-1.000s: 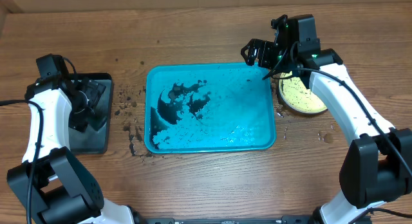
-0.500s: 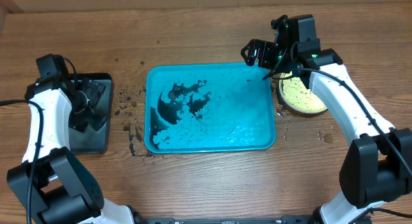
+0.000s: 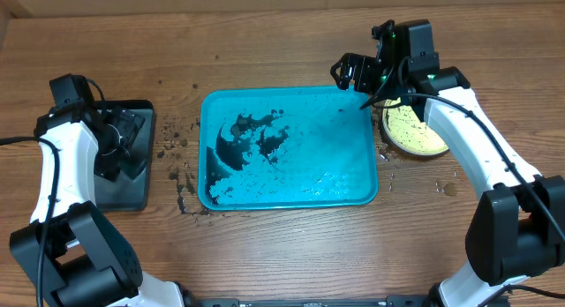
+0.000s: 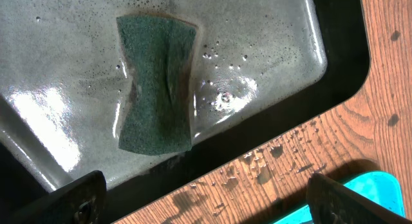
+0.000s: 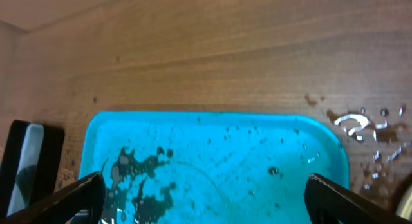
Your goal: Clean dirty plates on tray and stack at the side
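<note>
The teal tray [image 3: 328,135] lies mid-table with no plates on it, only a dark dirty puddle [image 3: 247,141] at its left end and thin water. The plates [image 3: 415,135] sit on the table just right of the tray. A pale speckled top face shows, partly under my right arm; how many lie below I cannot tell. My right gripper [image 3: 351,73] hangs open and empty over the tray's [image 5: 212,140] far right corner. My left gripper [image 3: 124,135] is open and empty over the small black-rimmed grey tray [image 4: 270,31], near a green sponge [image 4: 156,82].
Dark crumbs and water drops [image 3: 177,144] dot the wood between the two trays. More drops [image 5: 360,124] lie by the teal tray's right end. The black-rimmed tray [image 3: 141,197] sits at the table's left. A cardboard wall runs along the back edge.
</note>
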### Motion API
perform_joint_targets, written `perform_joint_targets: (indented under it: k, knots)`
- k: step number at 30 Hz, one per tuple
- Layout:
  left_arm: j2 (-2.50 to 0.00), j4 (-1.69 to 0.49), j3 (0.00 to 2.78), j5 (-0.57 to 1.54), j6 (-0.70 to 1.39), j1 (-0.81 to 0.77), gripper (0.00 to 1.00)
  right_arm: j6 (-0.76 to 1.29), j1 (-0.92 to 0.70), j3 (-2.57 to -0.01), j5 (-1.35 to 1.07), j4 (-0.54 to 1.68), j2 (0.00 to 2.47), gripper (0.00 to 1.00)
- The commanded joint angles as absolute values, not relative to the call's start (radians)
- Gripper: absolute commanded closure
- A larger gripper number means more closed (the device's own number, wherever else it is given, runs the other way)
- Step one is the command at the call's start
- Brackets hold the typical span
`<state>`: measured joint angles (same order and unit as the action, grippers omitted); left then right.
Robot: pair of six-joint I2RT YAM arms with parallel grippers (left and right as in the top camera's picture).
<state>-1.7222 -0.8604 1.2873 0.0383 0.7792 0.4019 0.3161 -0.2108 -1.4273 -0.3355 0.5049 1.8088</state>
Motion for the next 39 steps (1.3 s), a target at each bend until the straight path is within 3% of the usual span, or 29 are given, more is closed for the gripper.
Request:
perform_joint_targets:
  k: [1, 9, 15, 24, 39]
  knots:
    - [-1.713, -0.860, 1.300, 0.045, 0.770, 0.405, 0.00, 0.307, -0.206, -1.454, -0.327, 0.476, 1.756, 0.00]
    - [-1.713, -0.860, 1.300, 0.045, 0.770, 0.405, 0.00, 0.307, -0.146, -1.454, -0.299, 0.521, 1.581, 0.00]
    - [-1.713, -0.860, 1.300, 0.045, 0.770, 0.405, 0.00, 0.307, -0.112, -1.454, -0.104, 0.743, 1.443, 0.00]
    - [-1.713, -0.860, 1.300, 0.045, 0.771, 0.405, 0.00, 0.228, -0.112, -1.425, -0.037, 0.968, 1.282, 0.00]
    - [-1.713, -0.860, 1.300, 0.045, 0.770, 0.405, 0.01, 0.235, -0.112, -1.422, -0.035, 1.188, 1.246, 0.00]
